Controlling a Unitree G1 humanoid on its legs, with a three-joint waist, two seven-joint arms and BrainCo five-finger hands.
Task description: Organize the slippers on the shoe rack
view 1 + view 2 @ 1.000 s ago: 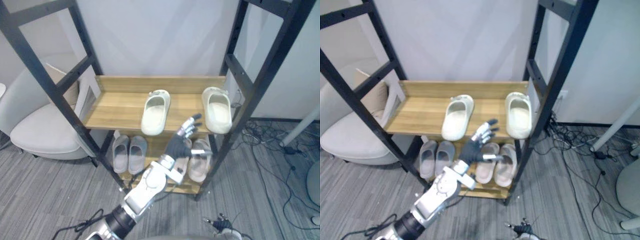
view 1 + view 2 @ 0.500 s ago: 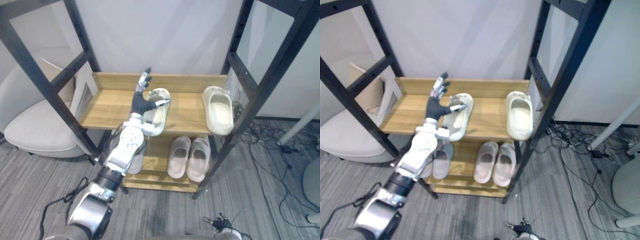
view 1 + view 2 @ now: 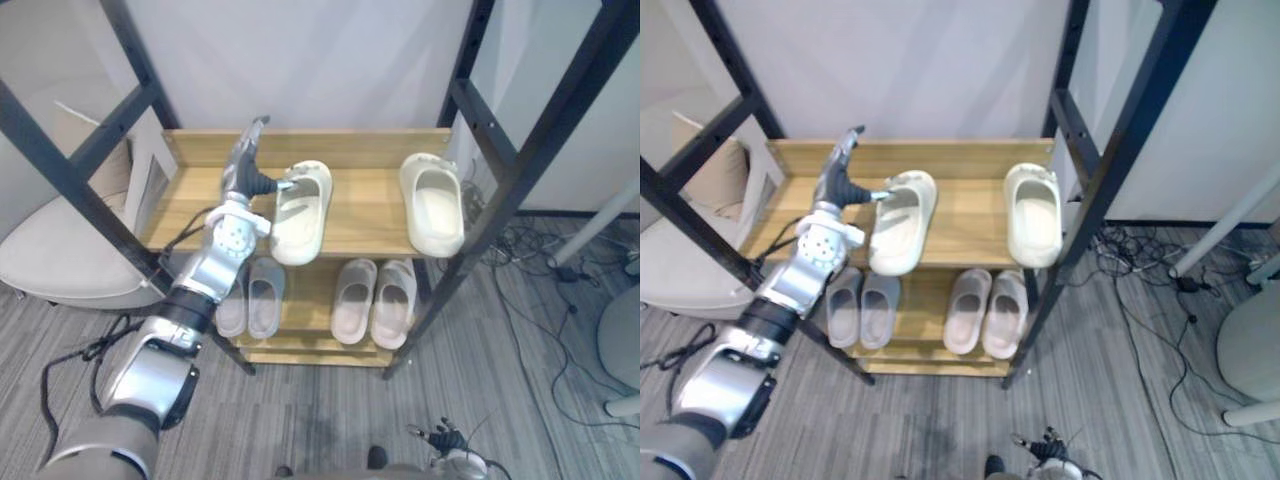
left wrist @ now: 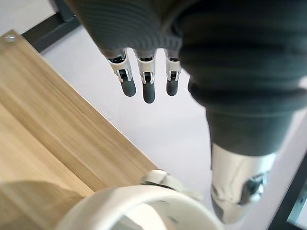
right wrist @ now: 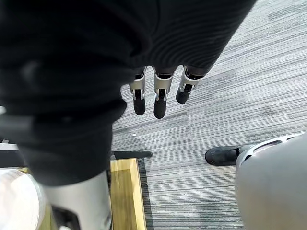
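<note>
Two cream slippers lie apart on the rack's upper wooden shelf (image 3: 200,205). The left slipper (image 3: 298,212) is slanted and overhangs the front edge. The right slipper (image 3: 432,205) lies by the right post. My left hand (image 3: 243,185) stands upright at the left slipper's back left corner, open, with straight fingers and its thumb at the slipper's rim. In the left wrist view the slipper's rim (image 4: 144,203) curves just below the fingers (image 4: 148,88). My right hand (image 5: 160,103) hangs open over grey carpet.
On the lower shelf sit a grey pair (image 3: 250,300) and a beige pair (image 3: 375,300). Black rack posts (image 3: 520,170) frame both sides. A white armchair (image 3: 50,250) stands to the left, and cables (image 3: 560,270) lie on the floor to the right.
My left hand moved from in front of the beige pair to the upper shelf, and now sits beside the left cream slipper. The head view has shifted.
</note>
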